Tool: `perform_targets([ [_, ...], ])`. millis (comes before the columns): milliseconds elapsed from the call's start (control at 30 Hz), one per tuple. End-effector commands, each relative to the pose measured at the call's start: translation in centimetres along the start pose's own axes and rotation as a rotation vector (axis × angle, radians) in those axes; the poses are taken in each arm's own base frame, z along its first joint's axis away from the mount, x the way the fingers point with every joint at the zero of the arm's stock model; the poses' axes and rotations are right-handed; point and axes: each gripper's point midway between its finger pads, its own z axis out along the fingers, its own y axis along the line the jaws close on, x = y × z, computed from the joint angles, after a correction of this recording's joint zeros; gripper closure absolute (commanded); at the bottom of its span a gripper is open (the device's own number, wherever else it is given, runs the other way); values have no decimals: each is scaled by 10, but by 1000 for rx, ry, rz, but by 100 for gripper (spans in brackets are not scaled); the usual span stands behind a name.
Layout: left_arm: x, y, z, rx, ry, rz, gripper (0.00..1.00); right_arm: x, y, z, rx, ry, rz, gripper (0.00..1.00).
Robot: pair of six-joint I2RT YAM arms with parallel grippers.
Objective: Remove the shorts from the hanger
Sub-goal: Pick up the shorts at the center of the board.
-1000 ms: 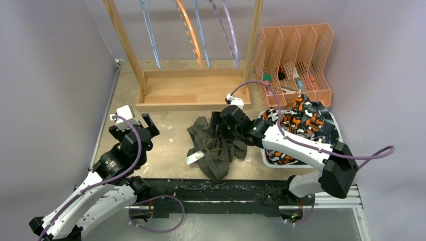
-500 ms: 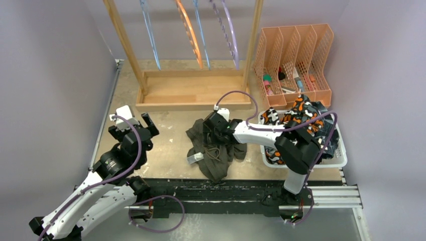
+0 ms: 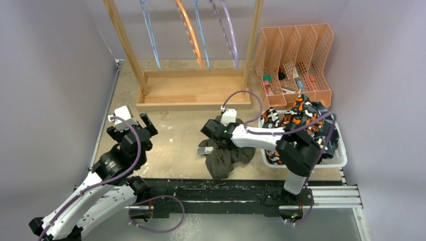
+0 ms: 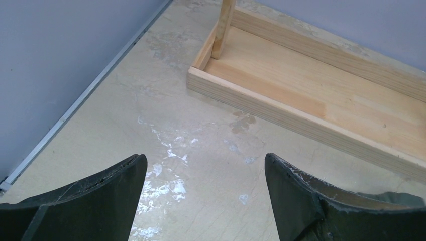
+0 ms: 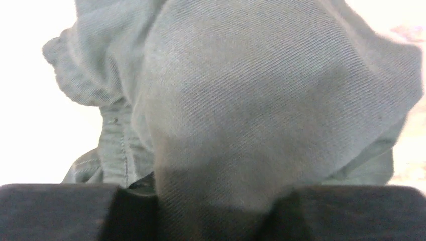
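Olive green shorts lie bunched on the table in front of the wooden rack. My right gripper is shut on their upper edge. In the right wrist view the olive cloth fills the middle of the frame and is pinched between the jaws of that gripper. Orange, black and white blotched shorts sit piled in the white basket with dark cloth beside them. My left gripper hovers open over bare table at the left, nothing between its fingers. Several hangers, among them an orange hanger and a purple hanger, hang bare.
The rack's wooden base tray stands at the back centre, seen close in the left wrist view as the tray. A peach file organizer with small items stands at the back right. Walls close in on both sides.
My right gripper has closed on the olive shorts, and the cloth has bunched up and shifted right toward the basket. The left arm has stayed still.
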Motion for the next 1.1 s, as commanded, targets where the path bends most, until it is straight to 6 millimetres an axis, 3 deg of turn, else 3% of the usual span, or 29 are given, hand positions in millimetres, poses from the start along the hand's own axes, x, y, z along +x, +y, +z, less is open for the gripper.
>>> perform_targets([
  [0, -9, 1, 1, -25, -19, 2, 13, -43, -50, -33, 37, -132, -53, 87],
  [67, -8, 0, 1, -24, -18, 1, 13, -57, -41, -55, -99, -147, 7, 100],
  [167, -6, -4, 2, -10, -10, 12, 13, -83, -31, -99, -297, -184, 46, 100],
  [367, -6, -2, 3, -28, -7, 18, 13, -127, -33, -157, -436, -265, 82, 100],
  [567, -7, -1, 1, -15, -14, 3, 13, -135, -77, -170, -286, -254, 189, 100],
  [767, -6, -4, 2, -8, -7, 11, 13, -153, -107, -203, -306, -304, 264, 100],
  [933, -7, -5, 0, 8, -6, -2, 14, -188, -146, -242, -296, -416, 391, 100],
  [1067, -10, -1, -1, 0, -21, -18, 12, -212, -182, -258, -152, -512, 375, 100],
])
